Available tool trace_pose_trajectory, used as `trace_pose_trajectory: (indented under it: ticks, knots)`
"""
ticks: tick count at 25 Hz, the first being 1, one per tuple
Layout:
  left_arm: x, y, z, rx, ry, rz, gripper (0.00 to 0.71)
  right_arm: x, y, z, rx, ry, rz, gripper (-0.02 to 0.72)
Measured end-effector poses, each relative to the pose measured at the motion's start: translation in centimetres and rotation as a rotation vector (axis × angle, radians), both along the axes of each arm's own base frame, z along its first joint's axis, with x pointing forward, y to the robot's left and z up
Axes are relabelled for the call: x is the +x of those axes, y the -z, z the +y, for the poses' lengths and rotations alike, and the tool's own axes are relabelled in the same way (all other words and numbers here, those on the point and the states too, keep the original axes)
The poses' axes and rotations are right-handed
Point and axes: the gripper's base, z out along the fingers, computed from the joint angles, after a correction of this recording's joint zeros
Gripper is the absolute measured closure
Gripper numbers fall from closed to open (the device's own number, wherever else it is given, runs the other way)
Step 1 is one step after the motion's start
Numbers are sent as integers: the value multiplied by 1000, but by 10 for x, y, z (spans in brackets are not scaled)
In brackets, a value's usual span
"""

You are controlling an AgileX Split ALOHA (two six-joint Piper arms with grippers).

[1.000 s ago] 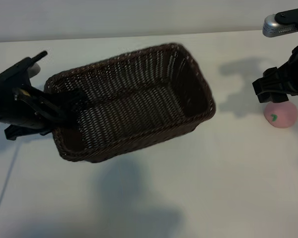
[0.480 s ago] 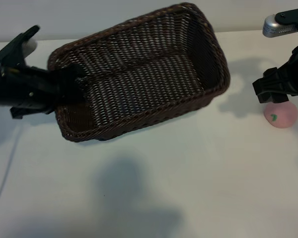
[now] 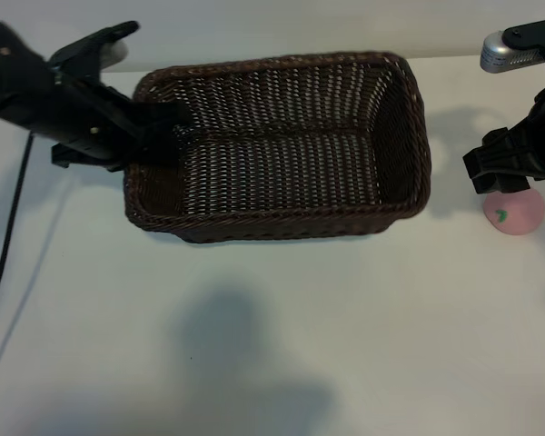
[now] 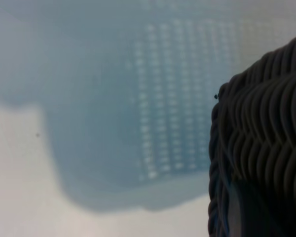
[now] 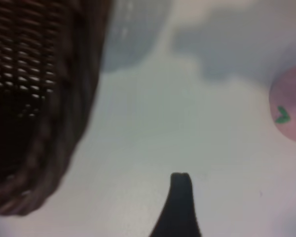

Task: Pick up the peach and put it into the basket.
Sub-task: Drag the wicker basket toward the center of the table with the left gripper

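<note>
Left tool (image 3: 159, 136) is clenched on the short left wall of the wicker basket (image 3: 282, 227), gripping the braided rim; the left wrist view shows the weave right at the tool and the basket's shadow on the tabletop (image 3: 272, 345) below, so the basket looks lifted or tipped off the surface. Peach (image 3: 514, 211) sits on the tabletop at far right, well apart from the basket and not inside it. Right tool (image 3: 501, 177) hangs just above the peach, released and wide, not touching it. Step in hand: positioning the basket, with the peach pick not yet done. Next move calls for the right tool to drop around the peach, close gently, lift, and carry it over the basket's right rim.
</note>
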Motion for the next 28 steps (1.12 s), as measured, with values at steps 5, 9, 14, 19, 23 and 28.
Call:
trace_pose_trajectory:
  ticks: [5,9,14,19,23,28]
  knots:
    - [19,5,-25,34,40,7,550,0,0,0,0,0,0,110]
    - [35,12,-48,26,63,1,550,0,0,0,0,0,0,110]
    - [46,33,-63,27,65,41,550,0,0,0,0,-1,0,110]
    - [49,58,-65,45,61,96,550,0,0,0,-2,-4,-1,110]
    - [49,66,-65,44,51,117,550,0,0,0,-2,-4,-1,110]
    - [50,66,-65,44,50,113,550,0,0,0,-2,-5,-2,110]
